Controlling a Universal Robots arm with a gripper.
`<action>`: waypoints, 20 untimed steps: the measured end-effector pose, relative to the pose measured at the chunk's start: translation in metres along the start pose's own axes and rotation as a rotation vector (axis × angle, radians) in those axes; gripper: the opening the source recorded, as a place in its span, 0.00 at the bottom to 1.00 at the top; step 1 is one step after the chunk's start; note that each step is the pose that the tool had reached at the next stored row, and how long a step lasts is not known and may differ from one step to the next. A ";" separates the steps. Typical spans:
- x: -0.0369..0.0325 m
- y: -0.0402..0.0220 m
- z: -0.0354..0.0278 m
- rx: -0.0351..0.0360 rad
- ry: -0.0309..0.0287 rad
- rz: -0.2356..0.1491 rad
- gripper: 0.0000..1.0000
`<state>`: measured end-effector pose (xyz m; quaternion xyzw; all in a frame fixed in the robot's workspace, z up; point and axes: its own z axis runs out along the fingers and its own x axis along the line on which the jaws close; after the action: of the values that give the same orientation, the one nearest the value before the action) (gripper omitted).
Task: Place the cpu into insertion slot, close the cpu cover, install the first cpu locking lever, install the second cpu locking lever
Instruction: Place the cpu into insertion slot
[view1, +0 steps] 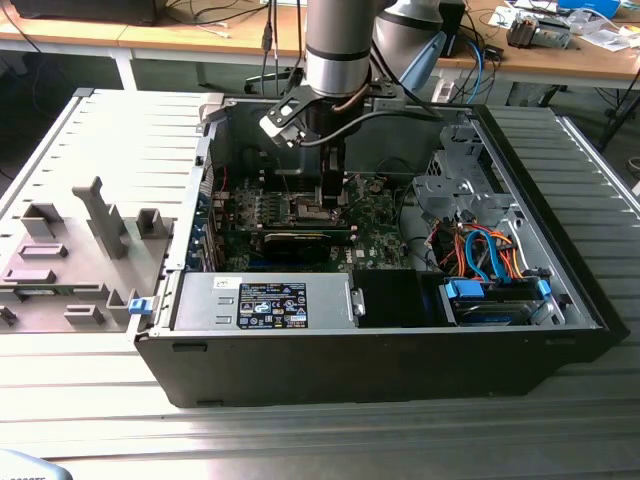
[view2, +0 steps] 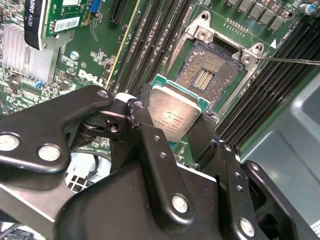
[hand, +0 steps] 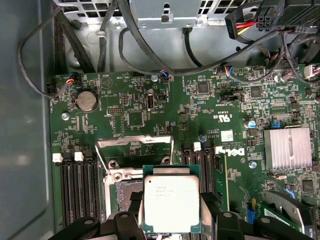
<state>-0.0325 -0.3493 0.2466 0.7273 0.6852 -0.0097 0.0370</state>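
The cpu (view2: 175, 117) is in the grasp of the fingers (view2: 150, 140), which are closed on two opposite edges of it, so the opening is no wider than the chip. Its dull metal face is turned to the cameras in both wrist views.

Exterior view, left to right:
- **Left:** a grey moulded side panel (view1: 80, 240) lies flat beside the open computer case (view1: 380, 370), which rests on the ribbed desk (view1: 300, 440).
- **Middle:** the arm (view1: 340, 40) reaches down into the case. The gripper (view1: 333, 200) is low over the green motherboard (hand: 125, 100).
- **Right:** a drive cage carries orange and blue cables (view1: 480, 250).

Position: the cpu hangs clear of the board, just above and partly overlapping the insertion slot (view2: 207, 75). The slot's dark centre and pin field are exposed, so the cpu is not yet seated. The cpu cover (hand: 134, 145) stands hinged up at one edge of the slot. A thin wire locking lever (hand: 101, 161) stands free beside it.

Handling, as a judgement: the cpu looks light, thin and stiff. Its smooth metal face is likely to be slippery, and its underside contacts and the slot's pins are likely to be fragile. The bare edges, as now gripped, appear to be the right place to hold it. A tilted or skewed chip over the slot could bend pins.
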 end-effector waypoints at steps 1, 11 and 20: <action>0.0000 0.0000 0.0001 0.0000 -0.0001 0.000 0.54; 0.0001 -0.0005 0.0020 0.0000 -0.0005 0.000 0.54; 0.0003 -0.0013 0.0058 0.0000 -0.0008 0.000 0.54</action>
<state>-0.0336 -0.3493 0.2407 0.7273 0.6852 -0.0100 0.0373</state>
